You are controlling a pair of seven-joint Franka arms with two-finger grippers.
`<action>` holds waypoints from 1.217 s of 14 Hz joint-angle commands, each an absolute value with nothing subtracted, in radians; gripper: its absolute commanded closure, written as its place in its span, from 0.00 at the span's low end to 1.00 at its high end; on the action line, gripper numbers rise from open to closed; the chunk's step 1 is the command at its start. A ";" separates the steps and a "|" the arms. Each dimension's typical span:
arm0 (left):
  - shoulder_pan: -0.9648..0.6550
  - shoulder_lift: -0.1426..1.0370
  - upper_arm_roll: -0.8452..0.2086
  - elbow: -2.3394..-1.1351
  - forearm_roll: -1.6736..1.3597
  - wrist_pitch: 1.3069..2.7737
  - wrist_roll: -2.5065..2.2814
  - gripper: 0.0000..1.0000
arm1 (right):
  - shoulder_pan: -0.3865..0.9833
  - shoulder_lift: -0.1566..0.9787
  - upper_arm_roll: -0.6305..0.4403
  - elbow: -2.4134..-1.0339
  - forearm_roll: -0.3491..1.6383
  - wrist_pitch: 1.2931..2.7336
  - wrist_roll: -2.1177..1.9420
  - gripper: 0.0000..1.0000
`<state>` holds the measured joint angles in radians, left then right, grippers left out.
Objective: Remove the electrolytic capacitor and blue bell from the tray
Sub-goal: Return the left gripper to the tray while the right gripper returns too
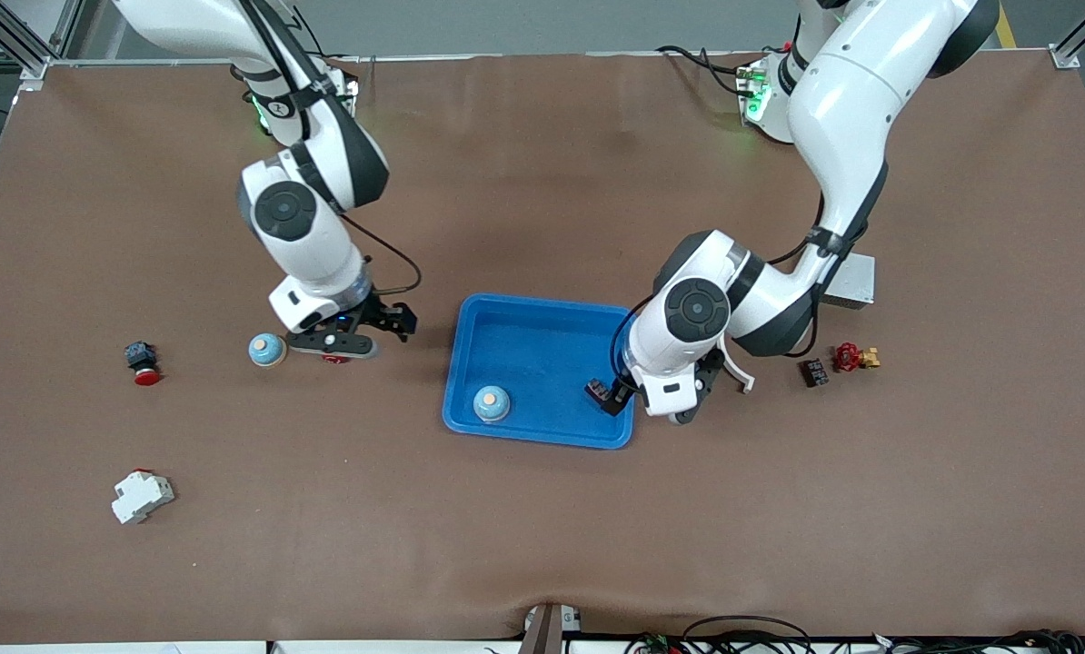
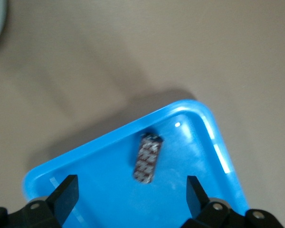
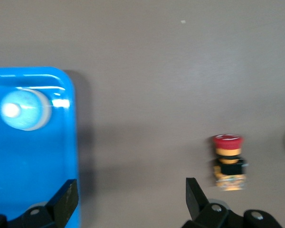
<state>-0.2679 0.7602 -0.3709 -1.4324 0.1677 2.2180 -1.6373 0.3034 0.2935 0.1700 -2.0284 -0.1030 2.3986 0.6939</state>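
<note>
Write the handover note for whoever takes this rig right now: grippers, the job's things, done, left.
Left gripper: open, over the tray's corner at the left arm's end, above a small dark component lying in the tray.
Right gripper: open, holding nothing, over the table beside the tray's edge at the right arm's end, near a red pushbutton.
Blue bell: in the tray, near its camera-side rim.
A second blue bell sits on the table by the right gripper.
Done: nothing certain. Left: lift out bell and component.

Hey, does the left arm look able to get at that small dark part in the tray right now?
Probably yes. The left gripper hangs over the tray corner with fingers open, the small dark part lies just ahead, and nothing covers it, though the rim stands close beside it.
</note>
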 commanded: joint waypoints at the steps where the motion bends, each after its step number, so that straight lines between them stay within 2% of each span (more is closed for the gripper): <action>1: -0.304 0.801 -0.339 -1.397 0.189 2.275 -1.664 0.00 | 0.354 0.395 0.164 -1.881 -0.109 2.335 0.819 0.00; 8: -0.317 0.834 -0.337 -1.397 0.189 2.402 -1.686 0.00 | 0.500 0.687 0.152 -1.502 -0.130 2.237 1.051 0.00; 17: -0.351 0.882 -0.311 -1.408 0.202 2.390 -1.695 0.00 | 0.545 0.842 0.092 -1.321 -0.152 2.214 1.060 0.00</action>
<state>-0.3396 0.8685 -0.3296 -1.4229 0.1712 2.3931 -1.6593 0.5230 0.7797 0.1123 -1.4145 -0.1251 2.2423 1.0324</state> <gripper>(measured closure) 0.000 0.000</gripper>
